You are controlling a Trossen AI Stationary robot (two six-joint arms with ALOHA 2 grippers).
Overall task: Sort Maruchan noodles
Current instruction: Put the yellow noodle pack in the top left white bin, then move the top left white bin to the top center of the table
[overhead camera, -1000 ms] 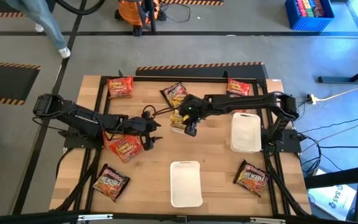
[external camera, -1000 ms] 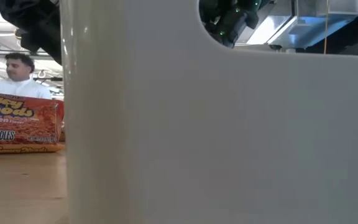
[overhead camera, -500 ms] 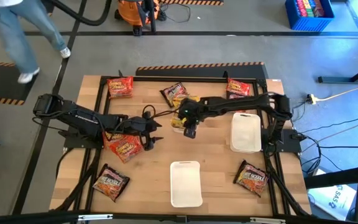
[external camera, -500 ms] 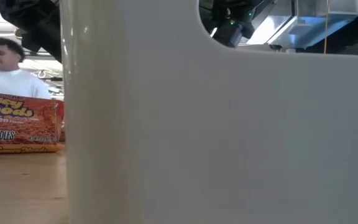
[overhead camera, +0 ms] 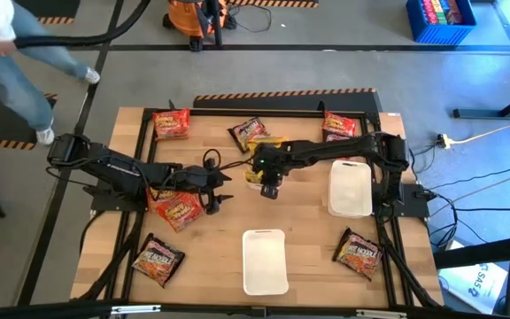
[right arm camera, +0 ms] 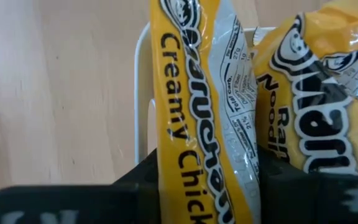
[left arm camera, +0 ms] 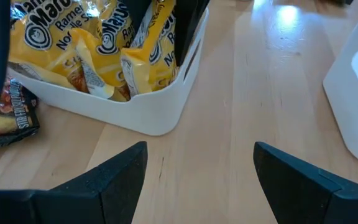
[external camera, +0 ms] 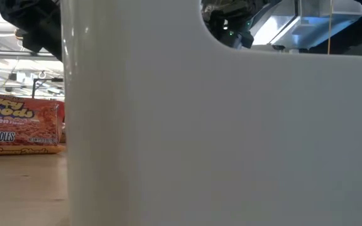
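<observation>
Above the middle of the table, the right gripper (overhead camera: 270, 188) stands closed on a yellow packet (right arm camera: 197, 124) of Maruchan noodles, held edge-on between its fingers, directly over a white tray (left arm camera: 160, 106) that already holds other yellow packets (left arm camera: 73, 56). The chief risk, by judgement, is a poor release: the packet stands on edge against its neighbours, so if it is let go while tilted or too high it may tip over the tray's rim onto the table, or catch on the packets beneath and ride up with the fingers. The crinkly wrapper may also slip in a narrow grip. The held packet lies between the right gripper's fingers, touching both, with the second yellow packet (right arm camera: 322, 87) just beside it in the tray. The left gripper (overhead camera: 215, 197) waits with its fingers spread wide and nothing between them, low over bare wood near a red packet (overhead camera: 177, 209) (no contact can be confirmed). Other red and dark packets lie scattered toward the table's corners, but one dark packet lies right beside the yellow packets' tray, close to the right gripper.
</observation>
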